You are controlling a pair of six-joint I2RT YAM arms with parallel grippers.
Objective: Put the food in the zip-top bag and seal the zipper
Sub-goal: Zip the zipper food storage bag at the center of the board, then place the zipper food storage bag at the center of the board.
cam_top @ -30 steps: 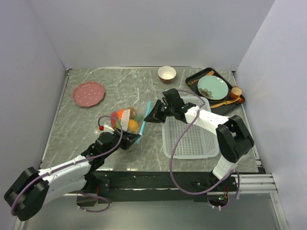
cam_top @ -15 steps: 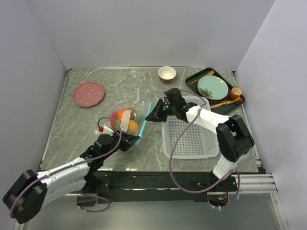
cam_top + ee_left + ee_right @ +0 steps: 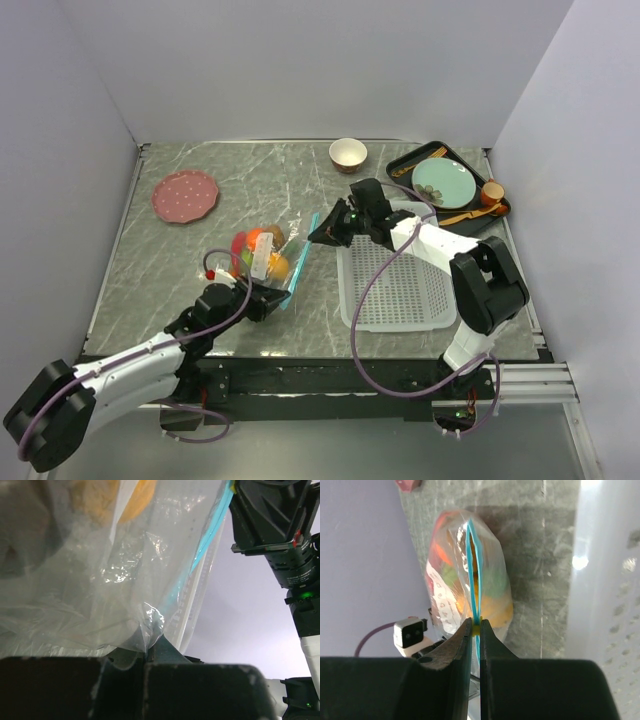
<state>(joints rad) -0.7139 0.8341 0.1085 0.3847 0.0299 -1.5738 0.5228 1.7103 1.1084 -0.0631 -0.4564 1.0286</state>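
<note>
Pale walls (image 3: 300, 70) enclose the grey marbled surface (image 3: 170, 260). Centre-left, the zip-top bag (image 3: 268, 262) holds the food (image 3: 255, 240). The left claw (image 3: 265, 298) pinches its near corner, and the right claw (image 3: 319, 234) clamps the zipper (image 3: 303, 252).

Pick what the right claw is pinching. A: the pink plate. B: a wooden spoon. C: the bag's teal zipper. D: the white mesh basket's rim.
C: the right wrist view shows the right claw closed on the teal zipper of the food-filled zip-top bag.
</note>
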